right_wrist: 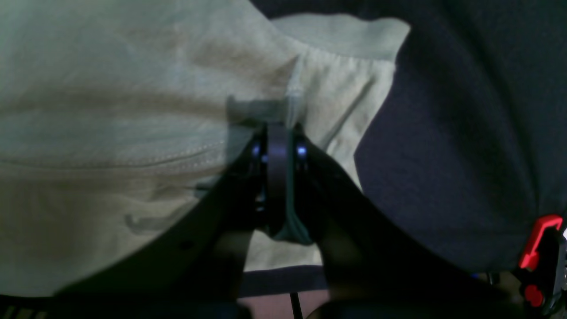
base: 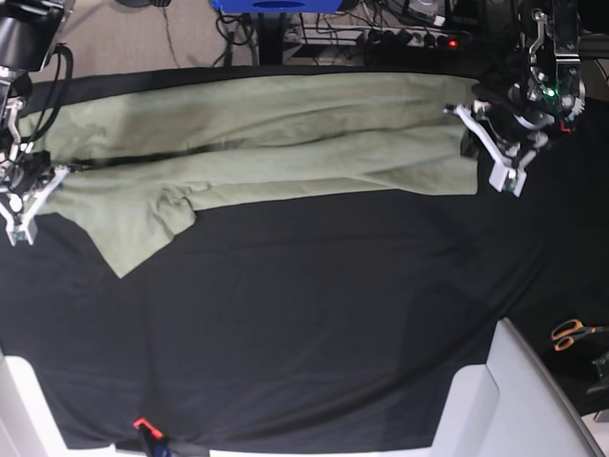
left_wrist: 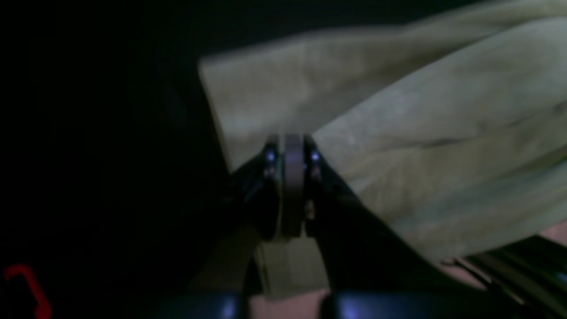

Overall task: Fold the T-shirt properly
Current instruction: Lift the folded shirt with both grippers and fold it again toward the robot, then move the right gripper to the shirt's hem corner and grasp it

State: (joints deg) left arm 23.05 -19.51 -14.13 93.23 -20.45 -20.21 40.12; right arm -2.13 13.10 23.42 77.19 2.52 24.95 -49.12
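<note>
While both arms' fingers (left_wrist: 292,186) (right_wrist: 278,186) pinch its ends, the T-shirt (base: 285,143) stretches folded lengthwise, wrinkled, across the black cloth (base: 304,324).

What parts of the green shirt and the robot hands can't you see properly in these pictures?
- Base view: the T-shirt is folded along its length, so its neckline and one sleeve are hidden under its own cloth.
- Base view: the right gripper is half cut off by the picture's edge.
- Left wrist view: the left gripper and the cloth are dark and blurred, so the pinched edge is unclear.
</note>
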